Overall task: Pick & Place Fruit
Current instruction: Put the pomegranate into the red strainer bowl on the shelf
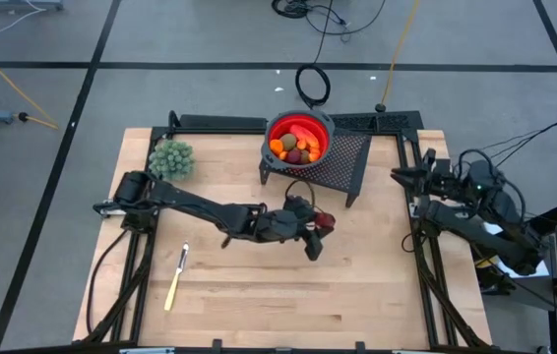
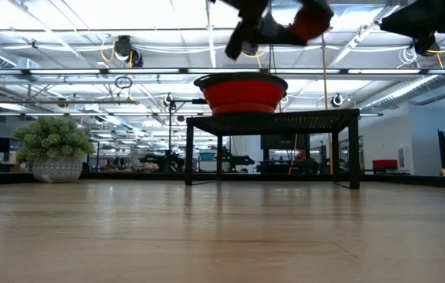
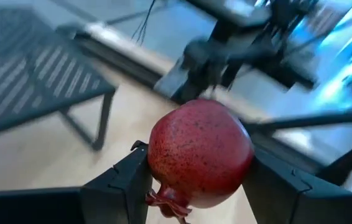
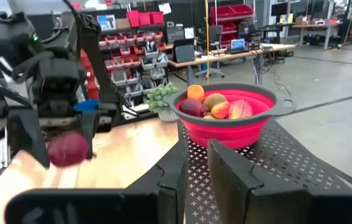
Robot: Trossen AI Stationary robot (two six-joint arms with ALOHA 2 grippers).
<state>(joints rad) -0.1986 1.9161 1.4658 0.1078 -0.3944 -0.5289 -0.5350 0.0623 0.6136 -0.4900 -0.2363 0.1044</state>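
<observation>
the left gripper (image 1: 316,224) is clamped on a dark red pomegranate (image 3: 199,153), one black finger (image 3: 126,180) pressed to each side of the fruit at its widest part, the small crown pointing down between them. the ball is held clear of the wooden table (image 1: 377,285), lifted in the low view to above the rim of the red bowl (image 1: 298,138). its speckled skin looks hard and smooth, so it is probably stiff and fairly light, more likely to roll or slip out than to bruise; a hold across the middle, as here, seems the safest. the bowl sits on a black mesh stand (image 1: 349,162) at the far edge of the table, a short way beyond the gripper, and already holds an elongated red-orange piece (image 1: 309,131), brownish-green ovals (image 1: 288,144), a dark red ball (image 4: 191,107) and orange bits (image 1: 277,148). the right gripper (image 4: 193,163) waits at the right edge of the table with its fingers a narrow gap apart, holding nothing. a green broccoli-like clump (image 1: 171,157) and a yellow-handled knife (image 1: 175,282) lie on the left side.
</observation>
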